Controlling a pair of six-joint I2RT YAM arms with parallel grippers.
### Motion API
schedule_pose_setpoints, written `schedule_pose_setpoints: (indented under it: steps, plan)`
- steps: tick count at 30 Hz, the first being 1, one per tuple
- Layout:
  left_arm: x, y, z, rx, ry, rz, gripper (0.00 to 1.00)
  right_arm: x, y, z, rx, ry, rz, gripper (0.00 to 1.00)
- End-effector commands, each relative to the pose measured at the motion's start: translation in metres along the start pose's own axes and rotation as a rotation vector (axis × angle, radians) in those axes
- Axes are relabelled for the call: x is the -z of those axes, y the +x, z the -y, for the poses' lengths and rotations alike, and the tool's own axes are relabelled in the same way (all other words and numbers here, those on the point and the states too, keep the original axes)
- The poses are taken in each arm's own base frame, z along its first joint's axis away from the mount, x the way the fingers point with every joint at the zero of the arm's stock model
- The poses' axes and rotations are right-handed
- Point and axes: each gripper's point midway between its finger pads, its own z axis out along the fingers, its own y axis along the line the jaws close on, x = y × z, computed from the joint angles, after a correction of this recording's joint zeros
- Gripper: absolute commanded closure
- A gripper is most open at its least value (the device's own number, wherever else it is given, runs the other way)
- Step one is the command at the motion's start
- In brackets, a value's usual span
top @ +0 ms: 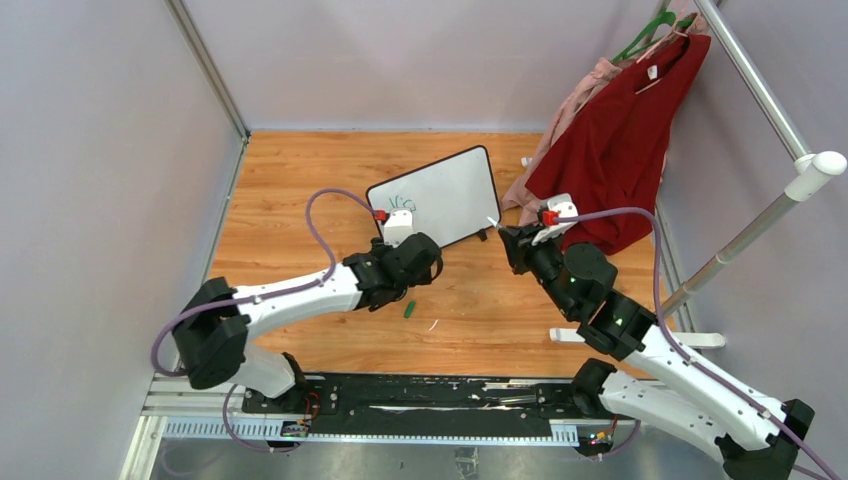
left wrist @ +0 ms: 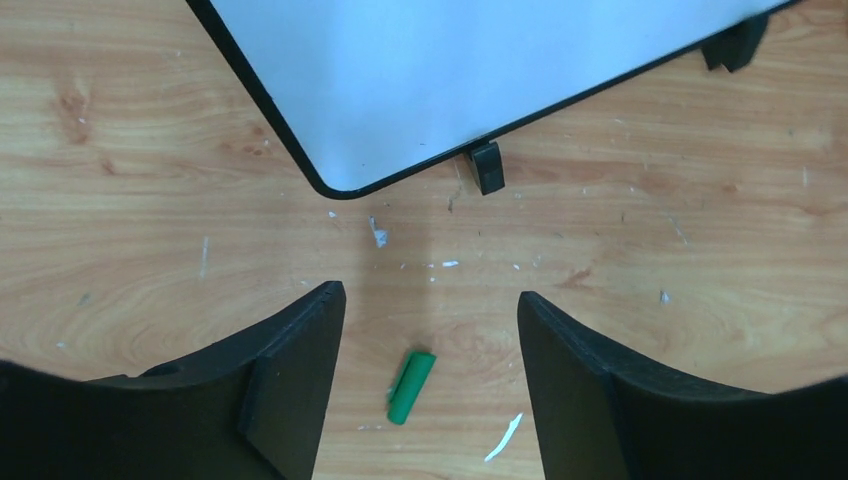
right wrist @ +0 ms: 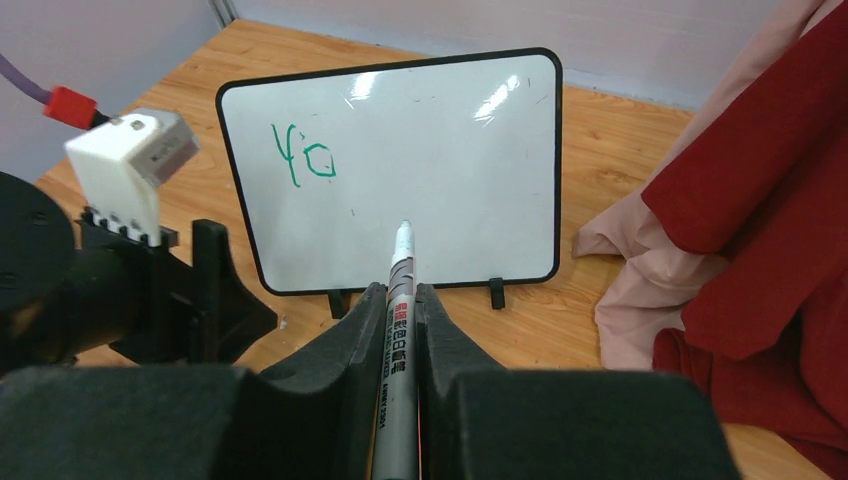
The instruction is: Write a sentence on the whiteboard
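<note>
The whiteboard [top: 445,192] stands tilted on its little black feet on the wooden table. Green lettering [right wrist: 303,155] at its upper left reads only "Yo"; the rest of the sentence does not show. My right gripper [right wrist: 401,292] is shut on a silver marker [right wrist: 398,330], whose uncapped tip points at the lower middle of the board [right wrist: 420,130]. In the top view that gripper [top: 512,240] is just right of the board's lower right corner. My left gripper [left wrist: 430,300] is open and empty, above a green marker cap [left wrist: 411,386] lying on the table before the board [left wrist: 450,70].
A red garment [top: 620,150] and a pink one [top: 560,120] hang from a rack at the right, draping onto the table beside the board. The rack's white pole [top: 760,215] slants along the right side. Grey walls enclose the table. The cap also shows in the top view [top: 408,309].
</note>
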Motion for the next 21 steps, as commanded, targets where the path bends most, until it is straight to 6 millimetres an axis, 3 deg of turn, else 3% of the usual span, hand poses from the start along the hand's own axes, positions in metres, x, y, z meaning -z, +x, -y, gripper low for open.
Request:
schedule_pose_setpoints:
  steps: [1,11,21]
  plan:
    - [-0.017,-0.013,0.014,0.109,-0.060,0.071,0.32,0.009,-0.001,0.008,0.005,0.024,0.002,1.00]
    - [-0.060,0.006,0.042,0.072,-0.129,0.075,0.34,0.022,-0.008,0.015,0.021,0.030,0.013,1.00]
    - [-0.082,0.019,0.039,0.019,-0.199,0.082,0.43,0.029,-0.012,0.018,0.033,0.030,0.030,1.00]
